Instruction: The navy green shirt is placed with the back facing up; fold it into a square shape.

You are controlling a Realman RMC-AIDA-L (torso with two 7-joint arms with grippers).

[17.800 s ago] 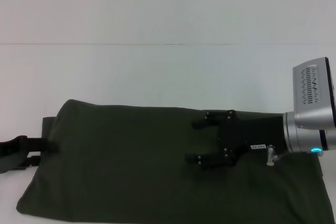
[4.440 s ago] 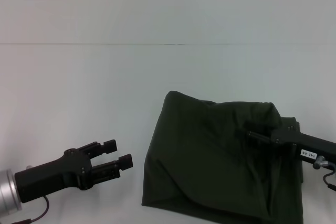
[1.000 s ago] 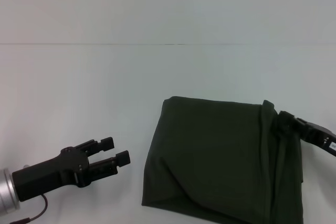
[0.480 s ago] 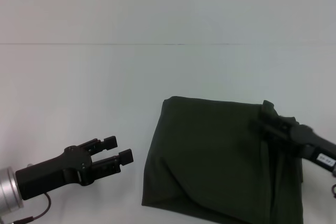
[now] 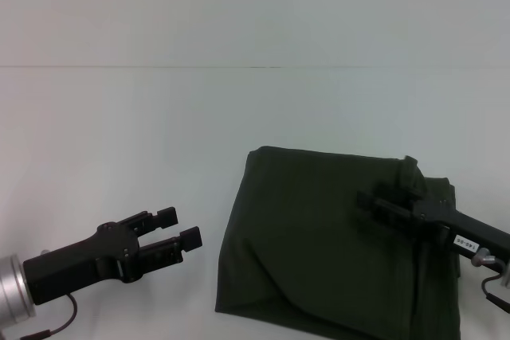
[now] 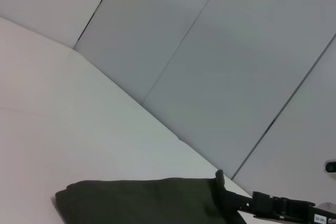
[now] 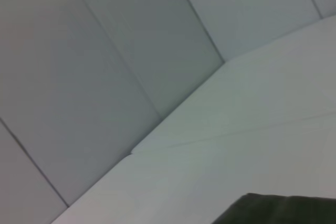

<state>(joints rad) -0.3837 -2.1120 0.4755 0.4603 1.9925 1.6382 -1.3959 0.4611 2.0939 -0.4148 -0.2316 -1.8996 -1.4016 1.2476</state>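
Folded shirt lying on the white bench, one tool over it and one off to the side.

Nearest, at about 8 o'clock in the head view, the left tool [image 5: 182, 227] is hovering over bare bench [image 5: 119, 133] with its two fingers apart and nothing between them, just short of the cloth. At about 5 o'clock the navy green shirt [image 5: 311, 244] is lying as a folded, roughly square dark block, its plain side up, with a thicker doubled band running along its 3 o'clock edge. The right tool [image 5: 382, 201] is reaching in from 4 o'clock and sitting over that band near the shirt's far corner; whether its fingers are apart or together I cannot tell. Farther off, the bench is meeting a pale panelled wall [image 6: 220, 51].
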